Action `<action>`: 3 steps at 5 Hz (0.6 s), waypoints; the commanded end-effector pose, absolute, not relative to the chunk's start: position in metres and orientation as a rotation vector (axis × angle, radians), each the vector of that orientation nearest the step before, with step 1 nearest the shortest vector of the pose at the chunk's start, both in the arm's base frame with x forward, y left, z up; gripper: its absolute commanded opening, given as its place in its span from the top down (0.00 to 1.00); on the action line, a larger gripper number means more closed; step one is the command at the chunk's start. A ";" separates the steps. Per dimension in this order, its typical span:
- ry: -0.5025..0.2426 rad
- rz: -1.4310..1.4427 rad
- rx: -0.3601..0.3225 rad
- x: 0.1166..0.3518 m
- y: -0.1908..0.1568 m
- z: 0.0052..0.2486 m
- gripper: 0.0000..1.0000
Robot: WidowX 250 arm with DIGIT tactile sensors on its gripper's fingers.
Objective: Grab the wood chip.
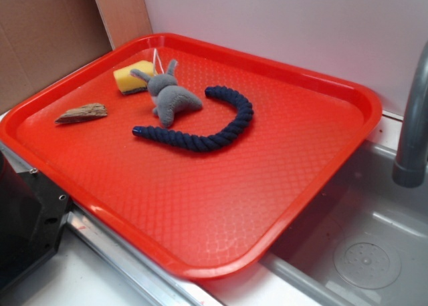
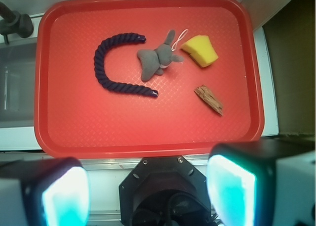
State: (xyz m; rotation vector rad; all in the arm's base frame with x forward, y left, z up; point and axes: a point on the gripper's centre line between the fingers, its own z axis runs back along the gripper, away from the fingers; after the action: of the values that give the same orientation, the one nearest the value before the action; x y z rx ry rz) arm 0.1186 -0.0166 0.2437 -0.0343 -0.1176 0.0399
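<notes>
The wood chip (image 1: 82,113) (image 2: 209,99) is a small flat brown-grey sliver lying on the red tray (image 1: 200,206) (image 2: 98,132), near its left edge in the exterior view and at the right in the wrist view. My gripper (image 2: 148,191) hangs high above the tray's near edge, well away from the chip. It is open, its two pale fingertips (image 2: 229,191) wide apart with nothing between them. In the exterior view the gripper itself is out of frame.
A yellow sponge (image 1: 133,77) (image 2: 200,50), a grey plush mouse (image 1: 170,97) (image 2: 155,60) and a curved dark blue rope (image 1: 207,135) (image 2: 111,70) also lie on the tray. A grey sink (image 1: 364,246) with a faucet (image 1: 413,119) sits beside it. The robot's black base (image 1: 27,219) (image 2: 165,191) is by the near edge.
</notes>
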 end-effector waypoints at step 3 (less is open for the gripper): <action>-0.157 0.008 -0.007 0.125 0.008 0.236 0.00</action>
State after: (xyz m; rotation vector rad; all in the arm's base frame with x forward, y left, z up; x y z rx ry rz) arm 0.1230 0.0079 0.2309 -0.0008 -0.1447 0.0007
